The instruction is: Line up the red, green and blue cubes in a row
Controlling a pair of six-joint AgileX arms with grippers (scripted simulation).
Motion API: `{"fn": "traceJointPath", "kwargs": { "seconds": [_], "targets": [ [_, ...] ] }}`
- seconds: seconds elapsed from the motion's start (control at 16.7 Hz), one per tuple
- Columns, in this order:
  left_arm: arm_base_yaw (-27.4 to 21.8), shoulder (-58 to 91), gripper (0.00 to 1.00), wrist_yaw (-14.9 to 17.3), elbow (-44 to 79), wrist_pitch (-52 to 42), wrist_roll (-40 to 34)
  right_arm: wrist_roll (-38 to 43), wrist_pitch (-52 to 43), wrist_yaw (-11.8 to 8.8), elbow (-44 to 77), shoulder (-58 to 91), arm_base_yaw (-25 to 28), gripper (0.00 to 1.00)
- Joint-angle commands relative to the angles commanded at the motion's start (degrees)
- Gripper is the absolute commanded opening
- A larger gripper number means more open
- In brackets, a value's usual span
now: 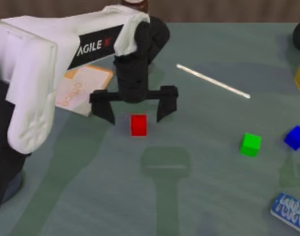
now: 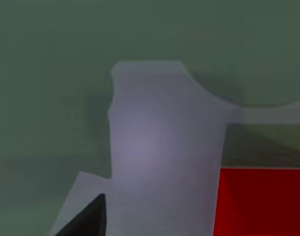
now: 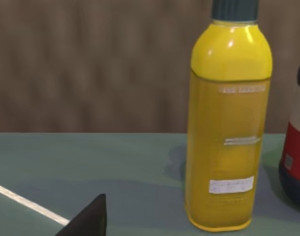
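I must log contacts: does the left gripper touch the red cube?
Apart. In the top view the open left gripper hangs around the red cube, and bare table shows between each finger and the cube.

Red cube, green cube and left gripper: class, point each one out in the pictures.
red cube (image 1: pixel 138 125): top view, its top face.
green cube (image 1: pixel 250 144): top view, its top face.
left gripper (image 1: pixel 135 111): top view, between open fingertips.

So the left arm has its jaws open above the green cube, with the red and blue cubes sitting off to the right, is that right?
Not quite. In the top view the left gripper hangs with its jaws open above the red cube, not the green one. It is the green cube and the blue cube that sit off to the right. The right arm is out of the top view.
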Motion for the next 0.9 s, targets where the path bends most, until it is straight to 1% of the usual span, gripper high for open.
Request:
{"fn": "traceJointPath", "kwargs": {
  "seconds": [0.18,0.42,0.9],
  "targets": [
    [-0.07,1.57,1.00,0.02,-3.52,4.72,-0.05,0.00,0.00,0.00,0.00,0.00,0.00,1.00],
    [-0.08,1.73,1.00,0.02,-3.83,5.08,-0.06,0.00,0.00,0.00,0.00,0.00,0.00,1.00],
    [-0.08,1.73,0.40,0.02,-3.83,5.08,-0.06,0.00,0.00,0.00,0.00,0.00,0.00,1.00]
  ]
}}
